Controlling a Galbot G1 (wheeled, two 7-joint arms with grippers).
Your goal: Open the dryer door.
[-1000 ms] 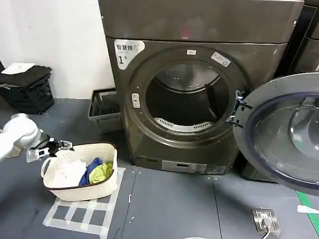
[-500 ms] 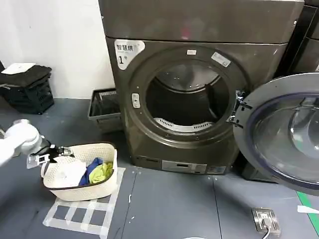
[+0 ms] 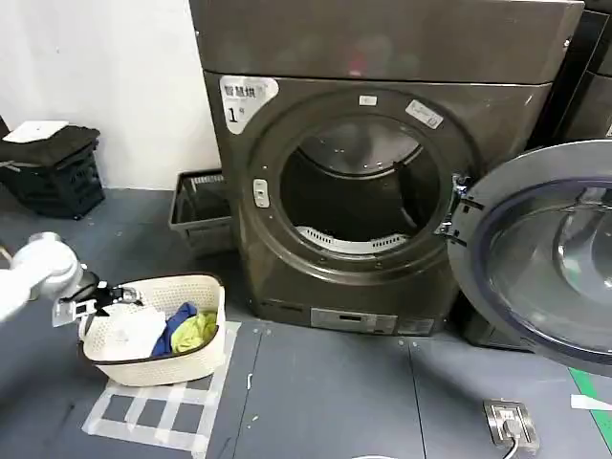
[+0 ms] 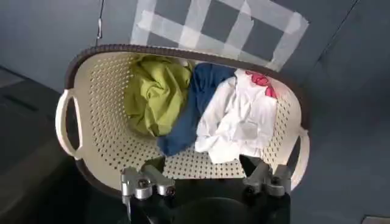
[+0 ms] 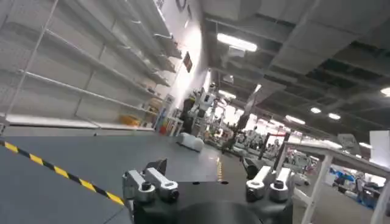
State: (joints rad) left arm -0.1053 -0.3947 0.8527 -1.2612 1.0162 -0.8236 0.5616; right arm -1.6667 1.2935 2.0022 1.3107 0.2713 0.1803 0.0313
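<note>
Left gripper (image 3: 96, 304) is wide open, holding nothing, right at the left rim of the cream laundry basket (image 3: 206, 337) on the floor, over its taped square (image 3: 158, 413). Right gripper (image 5: 207, 185) is spread open too, empty, pointed off into the room. The dryer (image 3: 382, 57) sits well right of the basket, drum gaping; the dryer door (image 3: 535, 253) is swung fully out right, bare floor in front.

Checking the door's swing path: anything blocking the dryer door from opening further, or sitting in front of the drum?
Nothing visible. The dryer door already hangs wide open, clear of the drum opening. The basket, with the open left gripper at its rim, sits off to the left of the dryer.
</note>
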